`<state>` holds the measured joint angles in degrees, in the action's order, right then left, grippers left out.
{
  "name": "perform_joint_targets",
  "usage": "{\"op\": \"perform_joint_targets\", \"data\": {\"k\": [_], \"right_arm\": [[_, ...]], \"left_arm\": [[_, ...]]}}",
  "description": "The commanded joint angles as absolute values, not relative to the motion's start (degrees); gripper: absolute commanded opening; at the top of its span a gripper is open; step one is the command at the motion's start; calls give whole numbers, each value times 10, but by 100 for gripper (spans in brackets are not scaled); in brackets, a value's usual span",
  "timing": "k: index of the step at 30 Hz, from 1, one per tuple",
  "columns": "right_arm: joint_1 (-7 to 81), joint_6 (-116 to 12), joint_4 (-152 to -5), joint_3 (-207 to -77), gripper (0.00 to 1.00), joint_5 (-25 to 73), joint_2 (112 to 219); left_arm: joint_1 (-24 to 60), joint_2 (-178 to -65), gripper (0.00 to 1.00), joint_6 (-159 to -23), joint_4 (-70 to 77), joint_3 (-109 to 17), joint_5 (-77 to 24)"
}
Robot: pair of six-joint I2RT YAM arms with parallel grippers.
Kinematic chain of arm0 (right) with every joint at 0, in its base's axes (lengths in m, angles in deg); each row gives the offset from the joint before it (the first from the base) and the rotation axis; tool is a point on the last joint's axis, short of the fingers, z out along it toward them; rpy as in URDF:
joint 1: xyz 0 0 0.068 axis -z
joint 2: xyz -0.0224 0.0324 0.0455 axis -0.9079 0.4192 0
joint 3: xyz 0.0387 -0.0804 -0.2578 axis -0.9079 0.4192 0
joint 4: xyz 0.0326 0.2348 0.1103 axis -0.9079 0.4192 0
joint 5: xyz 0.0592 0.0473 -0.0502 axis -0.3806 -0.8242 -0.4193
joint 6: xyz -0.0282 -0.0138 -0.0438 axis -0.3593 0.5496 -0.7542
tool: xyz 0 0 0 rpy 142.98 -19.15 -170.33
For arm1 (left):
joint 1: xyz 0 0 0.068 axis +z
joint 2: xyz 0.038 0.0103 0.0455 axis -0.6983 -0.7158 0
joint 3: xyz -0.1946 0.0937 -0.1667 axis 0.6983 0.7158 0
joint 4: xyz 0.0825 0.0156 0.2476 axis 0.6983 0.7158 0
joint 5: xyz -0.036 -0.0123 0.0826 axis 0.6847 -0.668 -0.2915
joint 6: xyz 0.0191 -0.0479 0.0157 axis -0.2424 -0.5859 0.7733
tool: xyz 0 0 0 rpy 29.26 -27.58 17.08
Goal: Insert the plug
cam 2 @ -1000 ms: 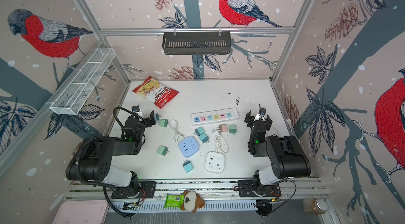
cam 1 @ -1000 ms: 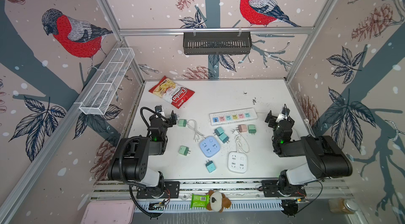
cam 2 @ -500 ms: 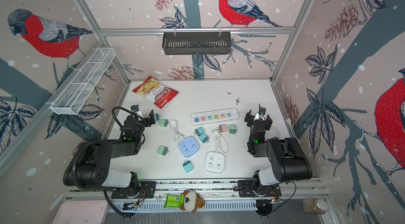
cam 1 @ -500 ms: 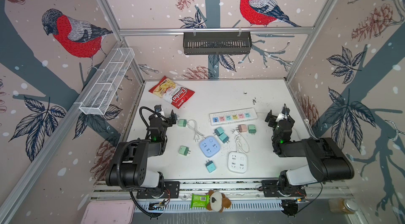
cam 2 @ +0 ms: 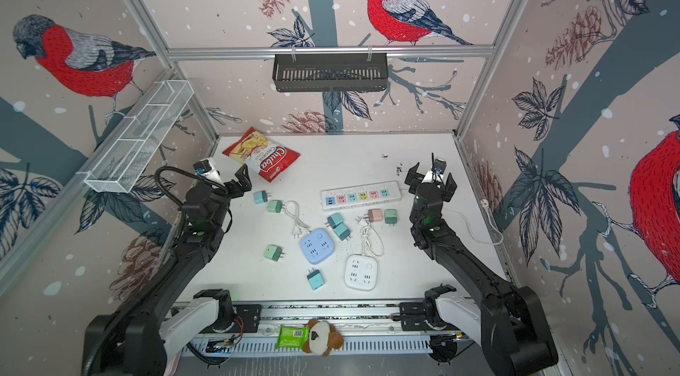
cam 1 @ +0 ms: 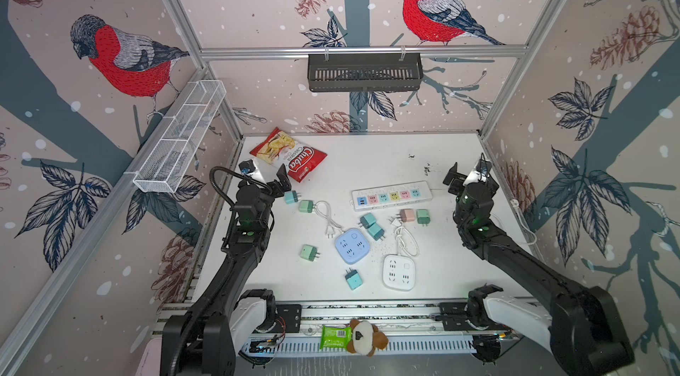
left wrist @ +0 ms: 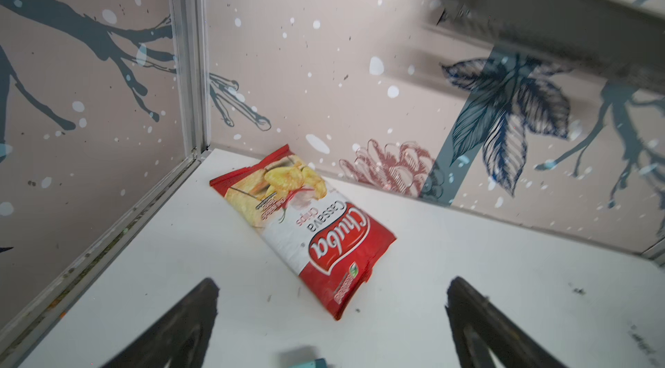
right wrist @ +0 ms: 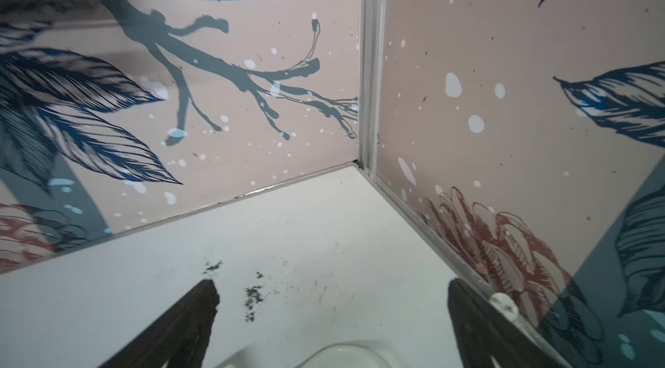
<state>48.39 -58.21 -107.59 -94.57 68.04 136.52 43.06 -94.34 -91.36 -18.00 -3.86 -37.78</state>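
Note:
Several small plugs lie on the white table [cam 1: 368,160] in both top views. A teal plug [cam 1: 290,197] [cam 2: 260,197] is nearest my left gripper [cam 1: 270,181] [cam 2: 230,181], which hangs open and empty just left of it. Only that plug's edge [left wrist: 306,362] shows in the left wrist view, below the open gripper [left wrist: 331,297]. A white power strip [cam 1: 392,195] [cam 2: 360,195] with coloured sockets lies mid-table. My right gripper [cam 1: 469,172] [cam 2: 431,176] stands open and empty past its right end. In the right wrist view the open gripper [right wrist: 331,297] points towards the table's back right corner.
A blue socket cube [cam 1: 352,246] and a white socket cube [cam 1: 399,272] sit near the front, with white cables [cam 1: 404,241] and more plugs [cam 1: 308,252] around them. A red chips bag [cam 1: 289,157] [left wrist: 306,225] lies at the back left. Walls close in on three sides.
The left arm has risen, and its wrist view is blurred. The right arm has risen too. Both grippers stay open.

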Motion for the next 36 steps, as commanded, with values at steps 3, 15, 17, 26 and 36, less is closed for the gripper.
{"op": "perform_joint_targets", "data": {"k": [3,15,17,26,36], "right_arm": [[483,-400,-939,-929,100,550,1269],[504,-346,-865,-858,100,471,1196],[504,-342,-872,-863,100,445,1240],[554,-343,-913,-894,81,321,1409],[577,-336,-955,-901,79,279,1461]], "left_arm": [[433,-903,99,-1018,-28,-48,-386],[450,-760,98,-1111,-68,77,-374],[450,-759,98,-1138,-74,80,-324],[343,-829,98,-1109,-107,39,-269],[196,-991,98,-1095,-127,-40,-326]]}}
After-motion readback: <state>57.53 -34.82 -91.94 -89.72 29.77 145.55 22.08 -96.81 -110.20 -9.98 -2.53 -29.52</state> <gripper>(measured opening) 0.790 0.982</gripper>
